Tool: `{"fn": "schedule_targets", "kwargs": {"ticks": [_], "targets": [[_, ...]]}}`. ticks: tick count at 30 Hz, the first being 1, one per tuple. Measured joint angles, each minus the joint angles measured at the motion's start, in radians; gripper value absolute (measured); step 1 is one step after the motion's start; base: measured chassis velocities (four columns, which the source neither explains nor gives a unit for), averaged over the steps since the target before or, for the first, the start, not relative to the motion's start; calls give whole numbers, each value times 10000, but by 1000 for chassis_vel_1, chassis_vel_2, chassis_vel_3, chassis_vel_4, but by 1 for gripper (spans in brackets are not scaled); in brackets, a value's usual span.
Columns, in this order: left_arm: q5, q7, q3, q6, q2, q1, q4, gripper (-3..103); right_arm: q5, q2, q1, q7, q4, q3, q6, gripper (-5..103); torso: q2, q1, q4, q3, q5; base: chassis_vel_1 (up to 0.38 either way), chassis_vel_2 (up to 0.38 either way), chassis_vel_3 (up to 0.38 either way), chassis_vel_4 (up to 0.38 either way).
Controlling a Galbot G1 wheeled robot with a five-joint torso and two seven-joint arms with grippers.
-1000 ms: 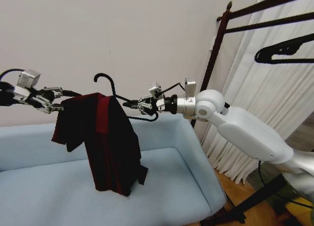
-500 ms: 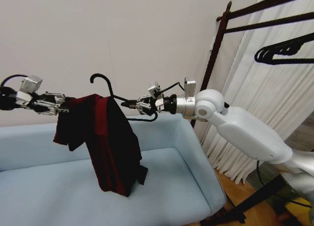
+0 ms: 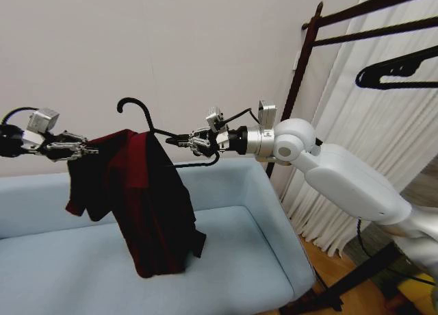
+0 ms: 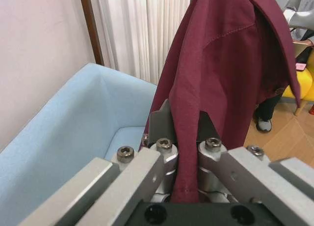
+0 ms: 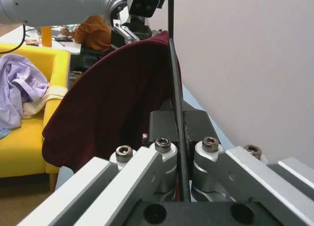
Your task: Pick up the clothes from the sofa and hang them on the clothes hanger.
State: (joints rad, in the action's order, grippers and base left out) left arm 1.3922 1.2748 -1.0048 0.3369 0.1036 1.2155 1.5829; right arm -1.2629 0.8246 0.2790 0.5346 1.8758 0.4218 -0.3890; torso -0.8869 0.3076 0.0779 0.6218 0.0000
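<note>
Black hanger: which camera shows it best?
Head view: the black hanger shows its hook, one arm and lower bar, held by the right tool. Right wrist view gives just a thin edge-on strip clamped in that tool. In the left wrist view the dark red shirt, pinched by the left tool, covers it.

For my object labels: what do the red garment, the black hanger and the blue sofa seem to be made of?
Red garment: soft matt cloth, likely cotton-like; it drapes in folds and shows a stitched seam; left gripper pinches it.
Black hanger: thin, rigid, slightly glossy, probably coated metal wire or plastic; right gripper holds it.
Blue sofa: smooth matt upholstery fabric, apparently.
</note>
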Motion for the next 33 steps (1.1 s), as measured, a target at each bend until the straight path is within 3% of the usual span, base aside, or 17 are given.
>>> {"fn": "schedule_targets", "kwargs": {"ticks": [14,17,25,32,33], "targets": [[8,86,-5,60,-123,-88,35,2,88,-92,55,-248,-39,194,80,4,0,0,-1,0,-1,0,0,0,0],[10,177,-24,40,-123,-97,-12,2,82,-249,81,-529,-62,186,148,20,0,0,0,0,0,0,0,0,0],[-10,340,-55,1,-139,-128,-122,2,-312,-997,-144,-1182,100,-258,171,41,0,0,1,0,0,0,0,0,0],[21,521,-79,5,-214,-236,-270,2,-976,-1972,-1431,-1721,461,-978,288,74,0,0,1,0,1,0,0,0,0],[17,559,-84,6,-214,-248,-302,2,-1006,-2057,-1657,-1791,465,-1065,297,74,0,-1,0,-1,1,0,0,0,0]]}}
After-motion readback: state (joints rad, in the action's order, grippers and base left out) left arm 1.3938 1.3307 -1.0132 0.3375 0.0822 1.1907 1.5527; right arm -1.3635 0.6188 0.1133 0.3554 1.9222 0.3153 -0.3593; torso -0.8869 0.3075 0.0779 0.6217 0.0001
